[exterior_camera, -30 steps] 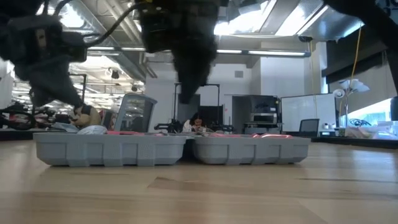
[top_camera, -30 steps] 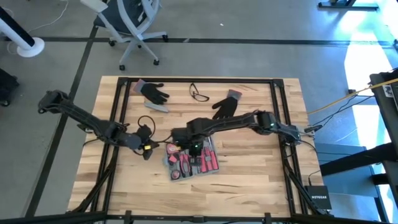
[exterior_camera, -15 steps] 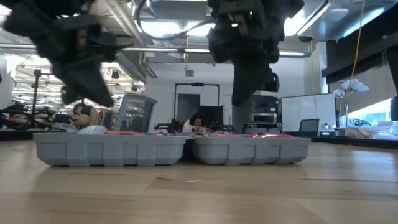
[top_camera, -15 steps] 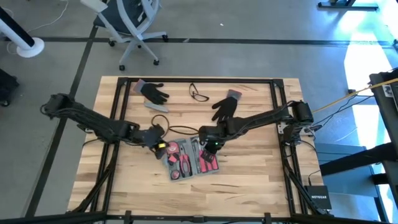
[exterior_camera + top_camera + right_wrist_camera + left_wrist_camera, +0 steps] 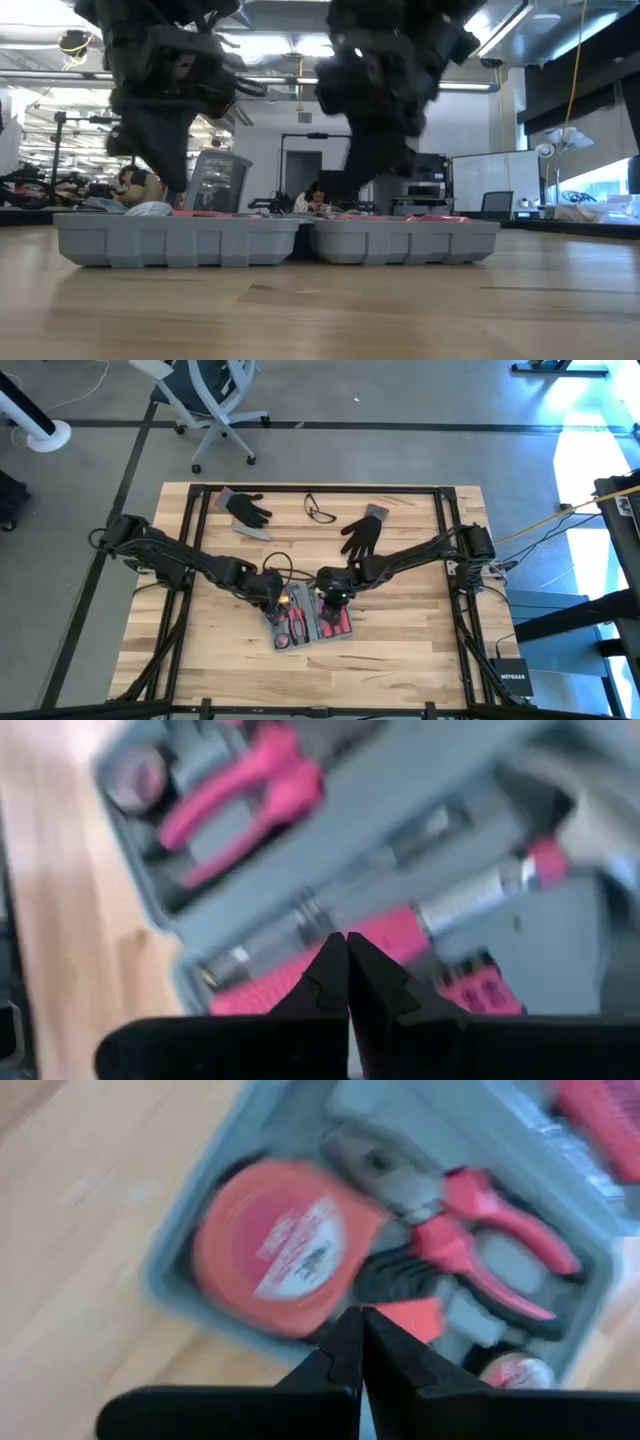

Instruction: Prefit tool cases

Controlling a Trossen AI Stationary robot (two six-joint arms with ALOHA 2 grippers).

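open tool case [image 5: 308, 618] on wooden table [image 5: 400, 640], office chair [image 5: 215, 400] behind; both grippers' jaws closed, empty.

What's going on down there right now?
Both pincers shut, empty: left pincer, right pincer over open tool case. Nothing blocking it.

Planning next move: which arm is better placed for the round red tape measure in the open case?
Left. Its shut pincer hangs right over the tape measure in the blue-grey plastic case; the right pincer is over the other half.
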